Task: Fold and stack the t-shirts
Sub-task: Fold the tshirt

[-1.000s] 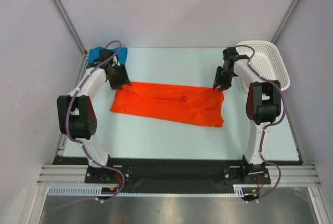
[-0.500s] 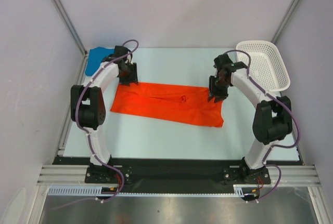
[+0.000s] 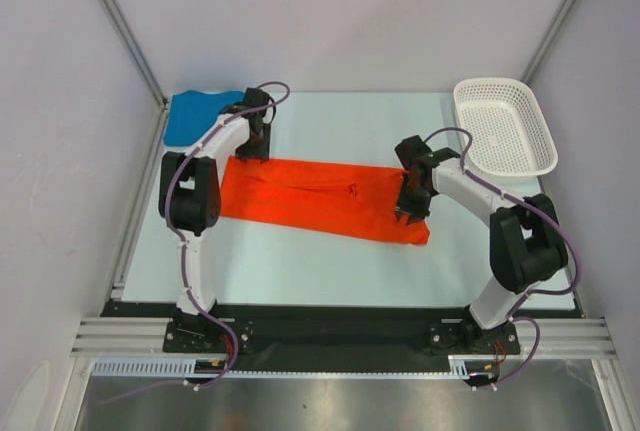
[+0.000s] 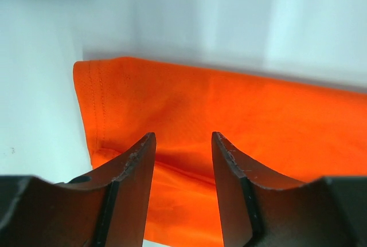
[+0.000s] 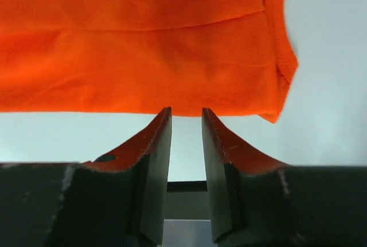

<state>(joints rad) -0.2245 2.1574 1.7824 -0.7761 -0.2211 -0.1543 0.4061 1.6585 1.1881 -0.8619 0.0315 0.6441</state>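
arms swung inward since earlier, left pincer (image 4: 182, 136) apart over orange-red shirt (image 3: 320, 196), right pincer (image 5: 186, 111) slightly apart

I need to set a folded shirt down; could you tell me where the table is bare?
Free: the near table strip between the orange shirt and the near edge, and the far middle between the blue shirt and the basket. Crowded: the orange shirt's ends, by the left tool and right tool.

Orange t-shirt (image 3: 320, 199) lies flat on the tabletop (image 3: 330, 261), left claw (image 3: 250, 147) at its far-left corner, right claw (image 3: 410, 209) above its right end; blue t-shirt (image 3: 195, 117) far left
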